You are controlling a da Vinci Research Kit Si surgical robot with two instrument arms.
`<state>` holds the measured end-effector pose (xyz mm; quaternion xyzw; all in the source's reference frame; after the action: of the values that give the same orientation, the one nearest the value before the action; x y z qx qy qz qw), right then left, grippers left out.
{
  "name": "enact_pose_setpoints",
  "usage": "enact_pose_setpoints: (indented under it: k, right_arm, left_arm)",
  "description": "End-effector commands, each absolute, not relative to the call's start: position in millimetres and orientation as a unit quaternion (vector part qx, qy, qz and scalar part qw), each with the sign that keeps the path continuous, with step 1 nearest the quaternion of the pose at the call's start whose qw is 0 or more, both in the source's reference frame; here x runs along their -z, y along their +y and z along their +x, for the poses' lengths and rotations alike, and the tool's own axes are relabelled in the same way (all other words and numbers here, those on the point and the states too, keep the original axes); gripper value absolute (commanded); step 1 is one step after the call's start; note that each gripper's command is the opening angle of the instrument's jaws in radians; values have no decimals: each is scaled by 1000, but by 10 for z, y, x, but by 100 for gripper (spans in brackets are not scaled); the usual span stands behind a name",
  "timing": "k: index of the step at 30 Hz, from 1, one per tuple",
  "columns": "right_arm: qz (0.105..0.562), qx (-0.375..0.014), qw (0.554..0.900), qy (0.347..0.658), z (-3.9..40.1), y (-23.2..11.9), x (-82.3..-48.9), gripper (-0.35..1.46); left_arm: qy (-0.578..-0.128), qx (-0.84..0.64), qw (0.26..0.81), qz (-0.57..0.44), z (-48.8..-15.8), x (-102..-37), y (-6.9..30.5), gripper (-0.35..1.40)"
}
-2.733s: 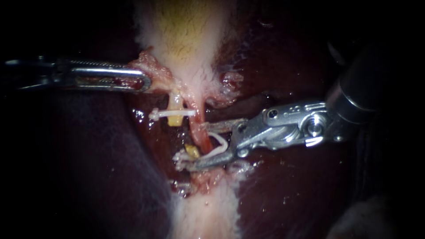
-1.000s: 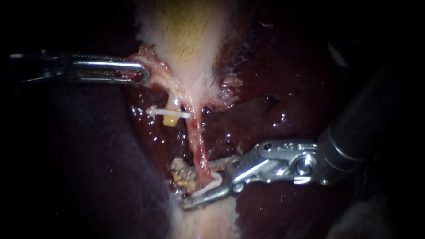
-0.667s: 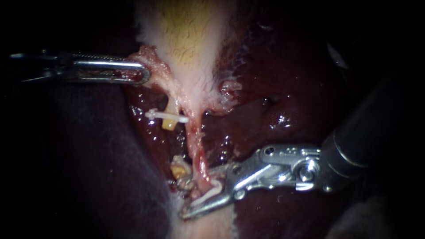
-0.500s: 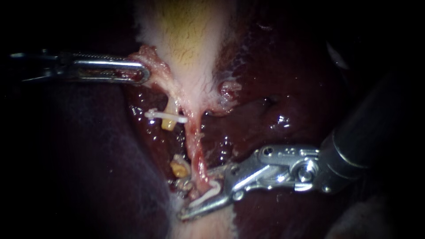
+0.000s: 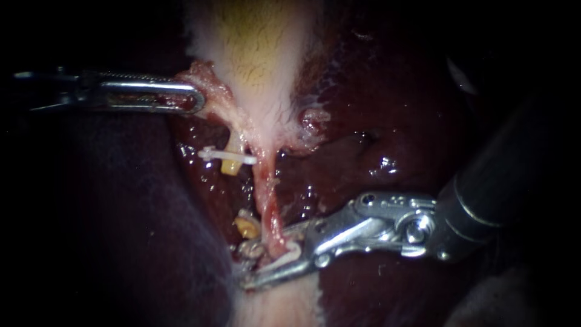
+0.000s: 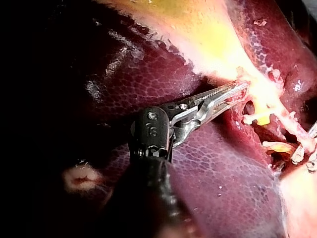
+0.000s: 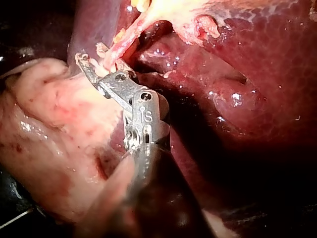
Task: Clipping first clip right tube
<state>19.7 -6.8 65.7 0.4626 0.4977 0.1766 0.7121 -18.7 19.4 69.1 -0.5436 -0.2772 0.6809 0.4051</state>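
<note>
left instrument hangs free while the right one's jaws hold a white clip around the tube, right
No: the left instrument grips tissue beside the gallbladder, as the endoscope view shows. The right instrument does hold the white clip around the tube.

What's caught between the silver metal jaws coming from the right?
A thin pink tube with a white clip around it, inside the right instrument; clearest in the endoscope view.

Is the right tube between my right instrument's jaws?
Yes: the right tube runs down between the jaws of the right instrument, where the white clip sits.
</note>
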Motion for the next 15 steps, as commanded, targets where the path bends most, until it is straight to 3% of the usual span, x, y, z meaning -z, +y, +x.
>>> enact_pose_setpoints:
  k: [1,5,7,11,15]
  right_arm:
    - [465,-180,711,495,196,-68,-657,-4]
    - [470,-186,710,491,194,-66,-659,-19]
    - [474,-192,709,486,193,-65,-660,-35]
    - [488,-216,711,459,190,-60,-663,-35]
    - [482,-213,725,444,184,-59,-664,-35]
  left_arm:
    - [-277,-681,405,-544,-187,-691,194,-35]
    - [-277,-681,405,-544,-187,-691,194,-35]
    - [-277,-681,405,-544,-187,-691,194,-35]
    - [-277,-681,405,-544,-187,-691,194,-35]
    - [-277,-681,405,-544,-187,-691,194,-35]
